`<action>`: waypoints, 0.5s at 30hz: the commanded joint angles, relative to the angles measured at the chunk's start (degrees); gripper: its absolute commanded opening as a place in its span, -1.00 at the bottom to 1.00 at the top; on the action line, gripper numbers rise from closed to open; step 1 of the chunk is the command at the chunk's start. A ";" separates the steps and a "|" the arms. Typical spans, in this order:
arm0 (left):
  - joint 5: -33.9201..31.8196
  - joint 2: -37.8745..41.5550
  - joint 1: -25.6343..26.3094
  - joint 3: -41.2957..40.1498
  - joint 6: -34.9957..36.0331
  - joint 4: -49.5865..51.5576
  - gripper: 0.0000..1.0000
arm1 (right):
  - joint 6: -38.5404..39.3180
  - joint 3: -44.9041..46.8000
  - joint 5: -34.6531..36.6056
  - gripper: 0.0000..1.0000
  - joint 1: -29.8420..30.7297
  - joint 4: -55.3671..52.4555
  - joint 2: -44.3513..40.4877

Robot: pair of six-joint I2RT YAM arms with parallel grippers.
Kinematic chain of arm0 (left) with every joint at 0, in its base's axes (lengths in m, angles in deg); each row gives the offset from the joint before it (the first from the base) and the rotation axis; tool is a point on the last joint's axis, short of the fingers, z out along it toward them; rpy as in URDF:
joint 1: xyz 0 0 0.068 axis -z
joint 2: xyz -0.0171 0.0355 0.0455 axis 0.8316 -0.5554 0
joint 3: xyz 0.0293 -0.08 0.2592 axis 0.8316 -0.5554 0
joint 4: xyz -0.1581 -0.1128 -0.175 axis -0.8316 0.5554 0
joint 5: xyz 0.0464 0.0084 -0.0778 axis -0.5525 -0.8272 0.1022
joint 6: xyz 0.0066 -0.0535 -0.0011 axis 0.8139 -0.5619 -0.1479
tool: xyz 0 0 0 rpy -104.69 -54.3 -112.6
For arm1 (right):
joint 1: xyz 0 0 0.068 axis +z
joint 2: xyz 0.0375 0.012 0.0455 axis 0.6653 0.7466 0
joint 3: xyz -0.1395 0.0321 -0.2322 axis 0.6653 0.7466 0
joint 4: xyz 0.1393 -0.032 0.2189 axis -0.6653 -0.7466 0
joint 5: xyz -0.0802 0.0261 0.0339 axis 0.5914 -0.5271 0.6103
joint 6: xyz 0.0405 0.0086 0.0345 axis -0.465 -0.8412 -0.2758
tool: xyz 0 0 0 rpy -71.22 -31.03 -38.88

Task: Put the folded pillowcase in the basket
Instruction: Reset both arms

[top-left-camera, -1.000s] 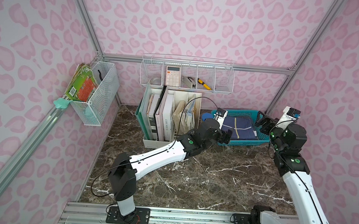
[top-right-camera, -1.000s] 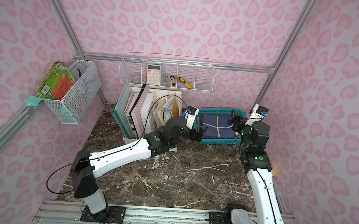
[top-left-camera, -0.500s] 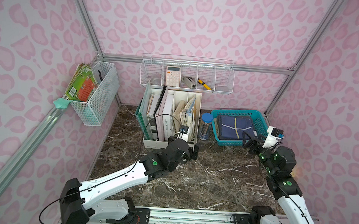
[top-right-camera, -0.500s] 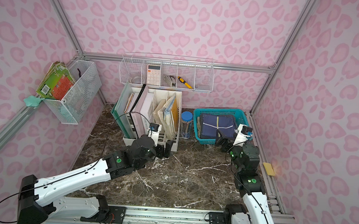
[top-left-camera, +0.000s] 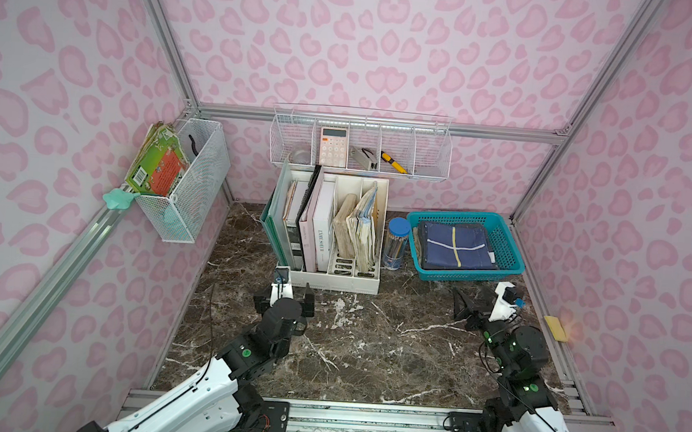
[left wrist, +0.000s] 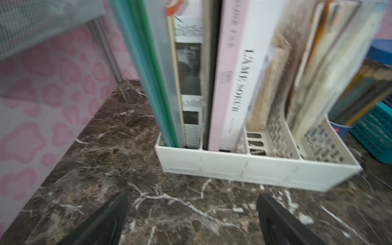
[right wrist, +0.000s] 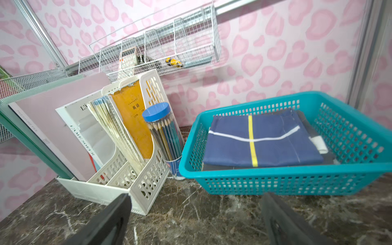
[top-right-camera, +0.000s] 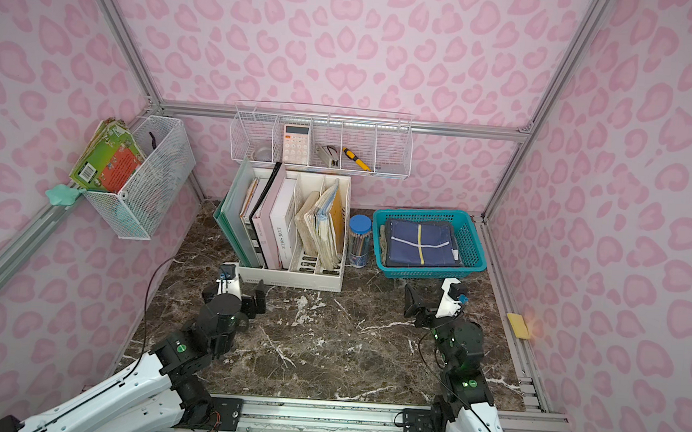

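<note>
Already in the basket: pillowcase down, both grippers empty

Nearest, both arms reach from the front rail over the marble table (top-left-camera: 368,343). The left gripper (top-left-camera: 284,297) hovers low just before the file rack (top-left-camera: 331,282), jaws spread wide with nothing in them. Its wrist view shows only bare marble between the fingers (left wrist: 106,220). The right gripper (top-left-camera: 475,303) hangs just in front of the basket (top-left-camera: 469,276), likewise wide and empty, clear of the rim. Beyond it, the navy pillowcase (top-left-camera: 455,245) lies folded flat inside the basket on darker cloth (right wrist: 305,122), a yellow stripe crossing a white line on its upper face. A pencil jar (top-left-camera: 396,241) stands between rack and basket, just beside both. Farthest, a wire shelf (top-left-camera: 362,143) on the back wall holds a calculator (top-left-camera: 333,146).
</note>
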 commanded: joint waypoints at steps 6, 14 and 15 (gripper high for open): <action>-6.50 0.92 -12.36 -10.44 7.35 -18.96 0.99 | 10.50 0.37 6.49 0.97 0.16 9.50 5.45; 5.65 -12.49 -24.28 -13.04 8.17 -30.20 0.99 | 17.52 1.45 13.59 0.97 0.11 17.69 15.02; 7.35 -14.92 -25.35 -12.44 8.24 -30.84 0.99 | 18.10 1.59 14.17 0.97 0.04 19.16 16.45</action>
